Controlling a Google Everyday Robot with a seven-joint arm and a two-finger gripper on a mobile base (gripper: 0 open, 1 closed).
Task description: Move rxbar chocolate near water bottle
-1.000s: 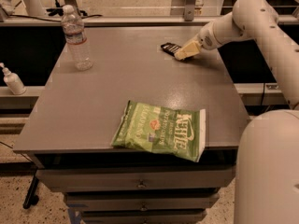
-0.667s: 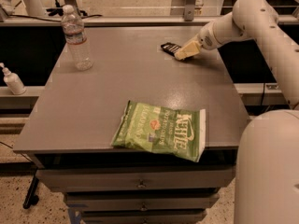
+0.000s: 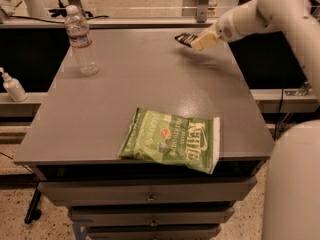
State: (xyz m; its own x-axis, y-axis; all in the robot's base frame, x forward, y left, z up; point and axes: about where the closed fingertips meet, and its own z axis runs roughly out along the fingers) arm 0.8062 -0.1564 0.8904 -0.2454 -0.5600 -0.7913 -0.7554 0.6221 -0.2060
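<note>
The rxbar chocolate [image 3: 183, 38] is a small dark flat bar at the far right of the grey table [image 3: 130, 89]. It sticks out to the left of my gripper [image 3: 199, 41], which is shut on it and holds it a little above the tabletop. The arm reaches in from the upper right. The water bottle [image 3: 80, 40], clear with a white cap and a label band, stands upright at the far left corner of the table, well apart from the bar.
A large green chip bag [image 3: 172, 140] lies flat near the table's front edge. A small white pump bottle [image 3: 12, 86] stands on a lower shelf to the left. Drawers [image 3: 147, 196] sit under the tabletop. The robot's white body [image 3: 292, 184] fills the lower right.
The gripper has risen from the tabletop with the rxbar chocolate in it; the bar now hangs above the table. The bottle and chip bag have not moved.
</note>
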